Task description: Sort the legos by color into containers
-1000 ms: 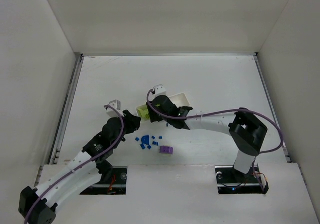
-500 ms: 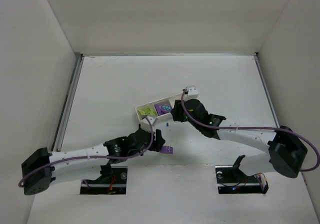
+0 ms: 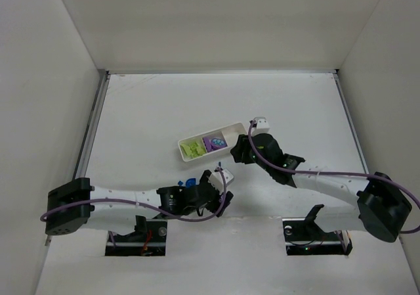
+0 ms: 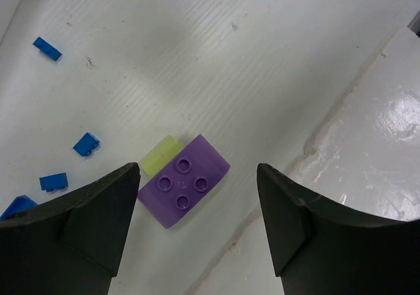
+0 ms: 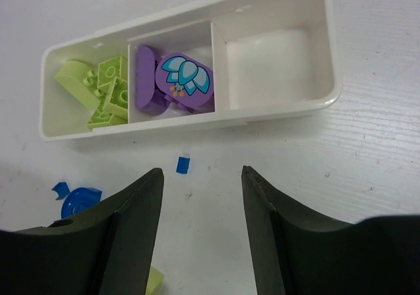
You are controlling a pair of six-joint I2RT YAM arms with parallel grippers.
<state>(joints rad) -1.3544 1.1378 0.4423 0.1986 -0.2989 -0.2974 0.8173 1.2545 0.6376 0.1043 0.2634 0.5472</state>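
Left tool (image 4: 197, 177) has slid over one purple brick (image 4: 184, 190), gaping apart; perhaps four blue bits (image 4: 86, 144) nearby.

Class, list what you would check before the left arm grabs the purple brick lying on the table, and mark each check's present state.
1. Left gripper open: ok.
2. Purple brick in view between its fingers: ok, though off-centre.
3. Brick free of the yellow-green piece: cannot tell; they touch.
4. Right gripper off the tray: ok, open beside it.
5. Middle compartment is the purple one: ok.
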